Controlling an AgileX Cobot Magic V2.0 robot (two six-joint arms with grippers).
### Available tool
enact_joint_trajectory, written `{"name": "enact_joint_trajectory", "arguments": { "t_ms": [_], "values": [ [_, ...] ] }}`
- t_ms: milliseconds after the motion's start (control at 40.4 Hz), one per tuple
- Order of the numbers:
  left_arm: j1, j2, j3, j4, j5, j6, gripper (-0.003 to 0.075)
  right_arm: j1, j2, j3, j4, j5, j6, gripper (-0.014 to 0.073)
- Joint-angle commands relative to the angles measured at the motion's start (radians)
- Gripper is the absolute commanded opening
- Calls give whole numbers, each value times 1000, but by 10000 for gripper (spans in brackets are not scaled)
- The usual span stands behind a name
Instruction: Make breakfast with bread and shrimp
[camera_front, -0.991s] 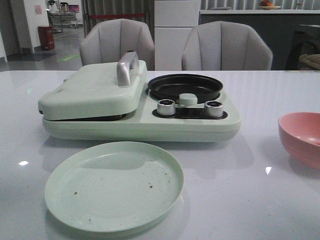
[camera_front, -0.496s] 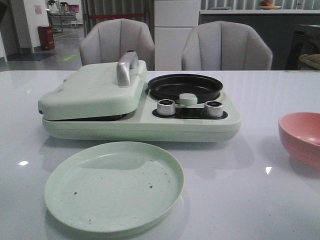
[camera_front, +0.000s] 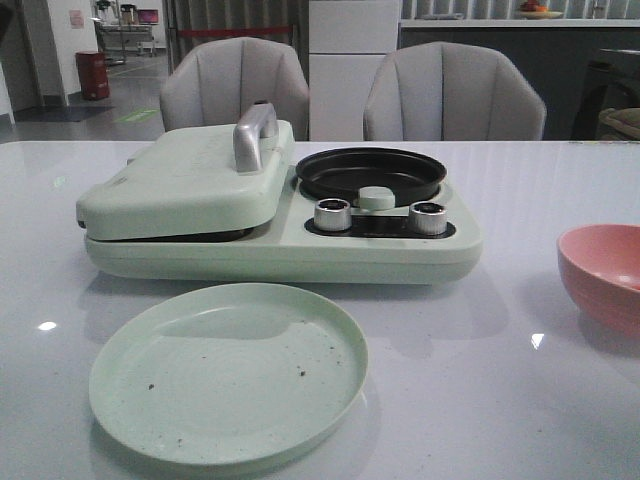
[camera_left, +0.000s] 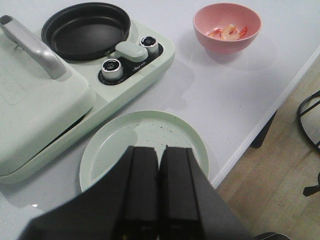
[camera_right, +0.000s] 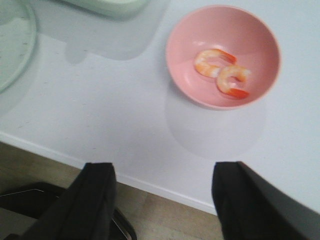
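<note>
Left gripper (camera_left: 160, 165) nearly shut, fingers close together above the green plate (camera_front: 228, 372). Behind the plate, a green cooker (camera_front: 270, 215) with lid (camera_front: 185, 180) down, black pan (camera_front: 371, 174) and two silver knobs (camera_front: 333, 214). Far right, a pink bowl (camera_right: 222, 55) holding two shrimp (camera_right: 222, 71). Right gripper (camera_right: 165, 200) wide open near the bowl. No bread seen.

Open tabletop (camera_front: 470, 380) between plate (camera_front: 228, 372) and bowl (camera_front: 603, 275), cooker (camera_front: 280, 215) behind

The front view's right edge cuts off the pink bowl (camera_front: 603, 275)
</note>
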Motion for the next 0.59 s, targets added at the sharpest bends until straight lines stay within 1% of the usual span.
{"name": "enact_joint_trajectory", "arguments": {
  "t_ms": [0, 223, 322, 372, 471, 570],
  "values": [
    [1, -7, -28, -21, -66, -10, 101, -69, 94, -86, -49, -26, 18, 493],
    [1, -7, -28, -21, -66, -10, 101, -253, 324, -218, -41, 2, 18, 476],
    [1, -7, -28, -21, -66, -10, 101, -338, 430, -284, -5, 41, 15, 476],
    [1, -7, -28, -21, -66, -10, 101, -377, 482, -315, 31, 58, -9, 476],
    [1, -7, -28, -21, -66, -10, 101, -436, 583, -368, 132, 58, -110, 476],
    [1, -7, -28, -21, -66, -10, 101, -471, 667, -420, 170, 57, -179, 476]
  ]
}}
